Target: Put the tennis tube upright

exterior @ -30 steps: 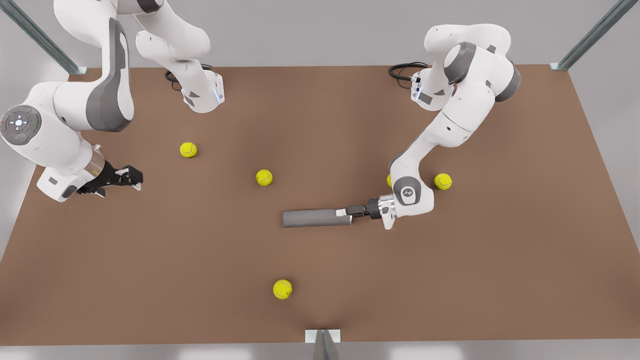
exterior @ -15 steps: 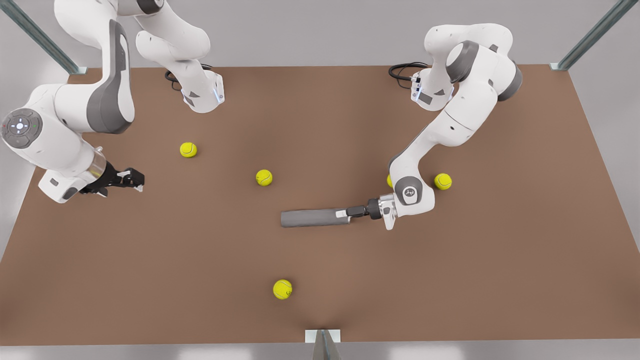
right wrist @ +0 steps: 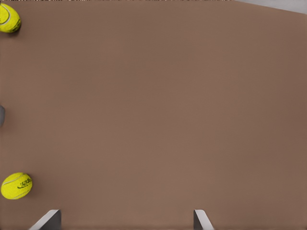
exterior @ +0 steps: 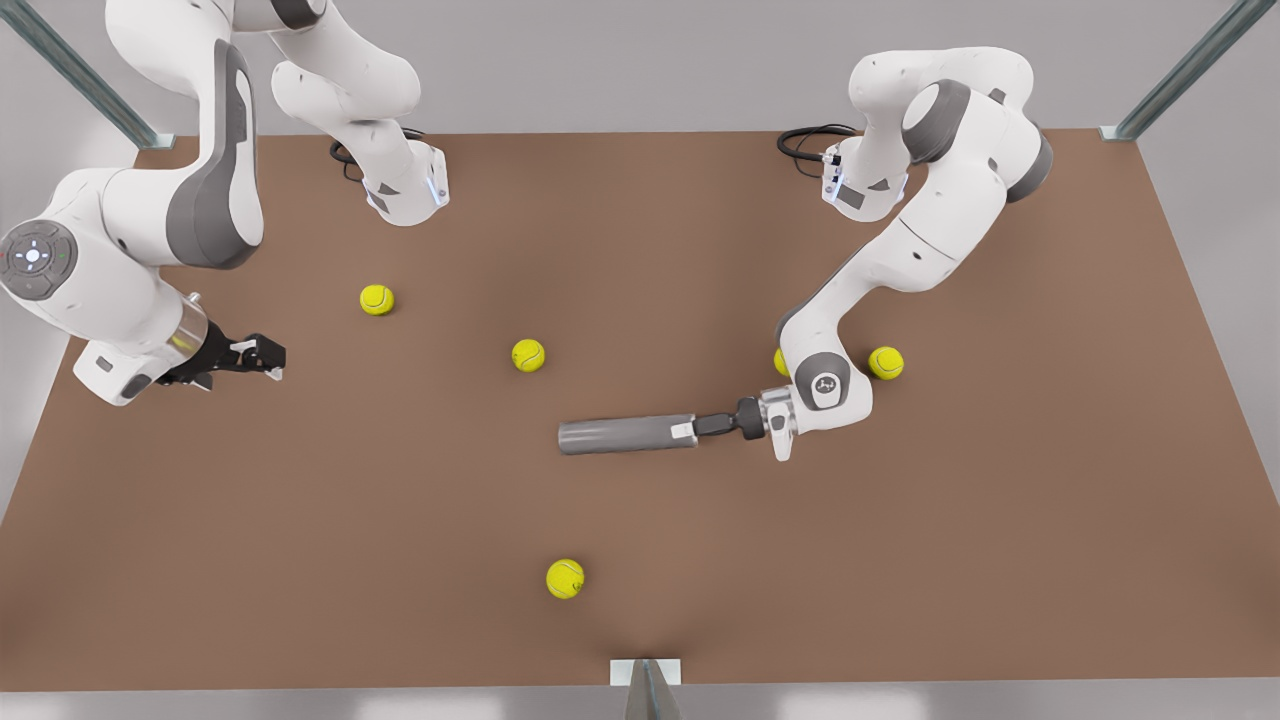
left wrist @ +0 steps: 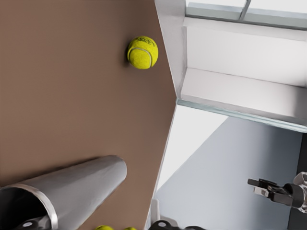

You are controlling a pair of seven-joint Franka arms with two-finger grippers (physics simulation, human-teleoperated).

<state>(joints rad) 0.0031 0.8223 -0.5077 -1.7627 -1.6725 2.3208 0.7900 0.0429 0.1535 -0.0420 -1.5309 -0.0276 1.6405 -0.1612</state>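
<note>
The tennis tube (exterior: 620,435) is a dark grey cylinder lying on its side near the middle of the brown table (exterior: 1000,560). Its silvery rim points toward the front view's right. My left gripper (exterior: 690,430) reaches in from that side and is shut on the rim end. In the left wrist view the tube (left wrist: 81,187) runs away from the camera, open mouth nearest. My right gripper (exterior: 268,357) waits open over the table at the front view's left, far from the tube. Its fingertips (right wrist: 48,219) stand wide apart above bare table.
Several yellow tennis balls lie loose: one (exterior: 377,299) near the right gripper, one (exterior: 528,355) behind the tube, one (exterior: 886,362) beside the left arm, one (exterior: 565,578) toward the near edge. Both arm bases stand at the far edge.
The tube has shifted slightly toward the front view's left, and the left gripper slightly toward the right. The right arm has barely moved.
</note>
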